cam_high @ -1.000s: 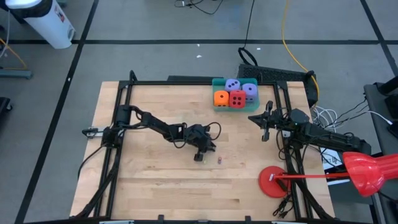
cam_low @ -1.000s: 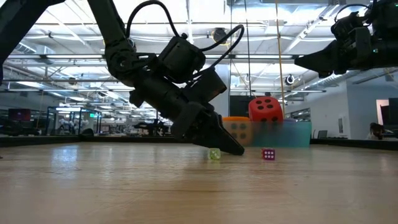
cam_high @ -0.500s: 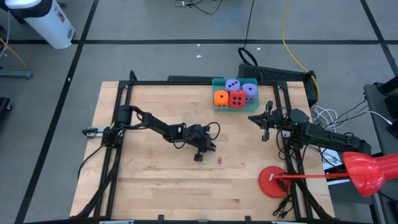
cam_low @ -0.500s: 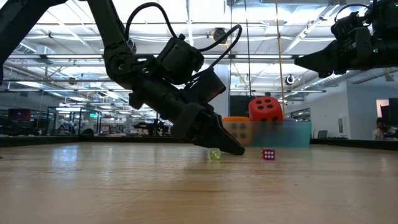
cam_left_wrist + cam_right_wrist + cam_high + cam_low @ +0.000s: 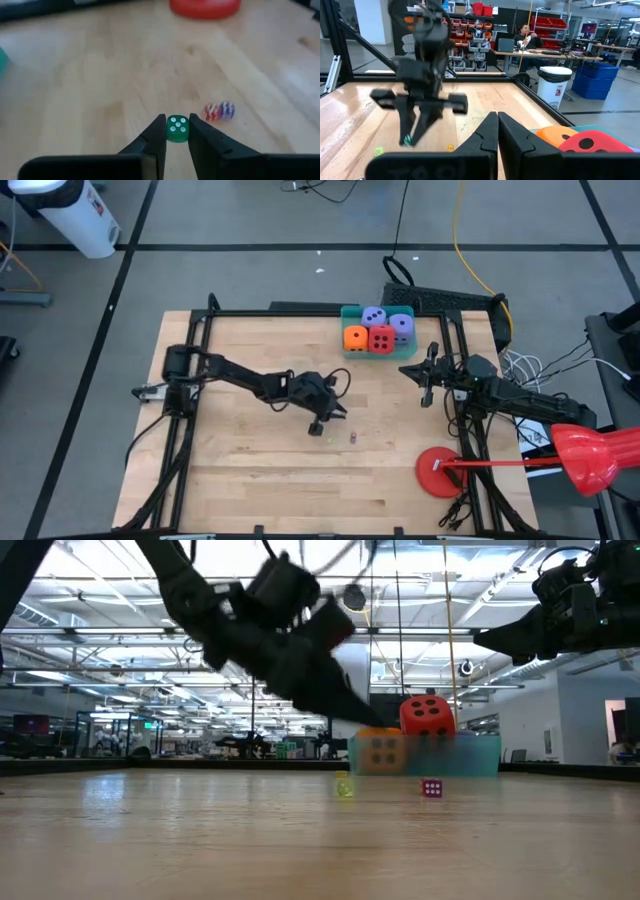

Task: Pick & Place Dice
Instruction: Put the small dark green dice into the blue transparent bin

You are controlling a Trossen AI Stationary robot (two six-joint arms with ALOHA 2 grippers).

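Up off the table point(image 5: 240, 480) within the last second: left gripper point(image 5: 317, 424), pinched on 1 small green die point(image 5: 177, 128), pick apparently done. Below, at least 3 small dice point(image 5: 432, 787) left lying. Right gripper point(image 5: 424, 386) closed, idle beside 4 big dice point(image 5: 381, 337) in the tray point(image 5: 347, 352).

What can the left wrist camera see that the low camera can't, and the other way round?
Only left wrist view: a tiny green die pinched by the left gripper, and the red disc. Only low view: the big orange die and big red die in the teal tray, the right gripper up high. Both: the tiny red die on the table.
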